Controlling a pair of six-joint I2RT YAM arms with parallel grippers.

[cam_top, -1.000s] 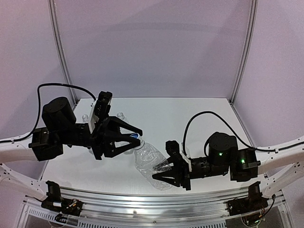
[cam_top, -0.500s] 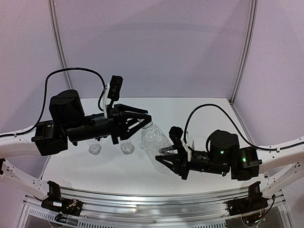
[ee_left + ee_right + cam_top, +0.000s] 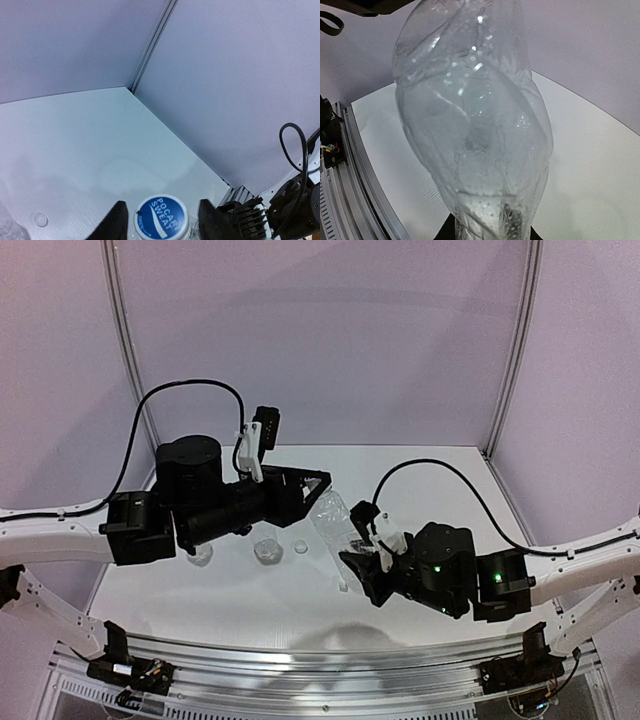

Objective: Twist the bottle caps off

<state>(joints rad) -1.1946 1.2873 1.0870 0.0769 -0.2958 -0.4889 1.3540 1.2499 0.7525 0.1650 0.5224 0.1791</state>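
Centre table: the right gripper (image 3: 358, 562) clamps the base of a clear, crinkled plastic bottle (image 3: 332, 518), held tilted above the white table (image 3: 430, 475). The left gripper (image 3: 320, 486) stands narrowly around its blue-topped white screw cap (image 3: 161, 223); whether the fingers pinch it cannot be told. A loose translucent cap (image 3: 301, 548) lies on the table to the left, beside a second clear bottle (image 3: 268, 551) and a third clear bottle (image 3: 201, 556).

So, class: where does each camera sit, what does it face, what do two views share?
Top external: above and behind, facing down at the table; left arm, right arm show.
Left wrist: faces the blue Pocari Sweat cap between the left fingers.
Right wrist: faces along the bottle in the right fingers.
Shared: top and right wrist show that bottle.
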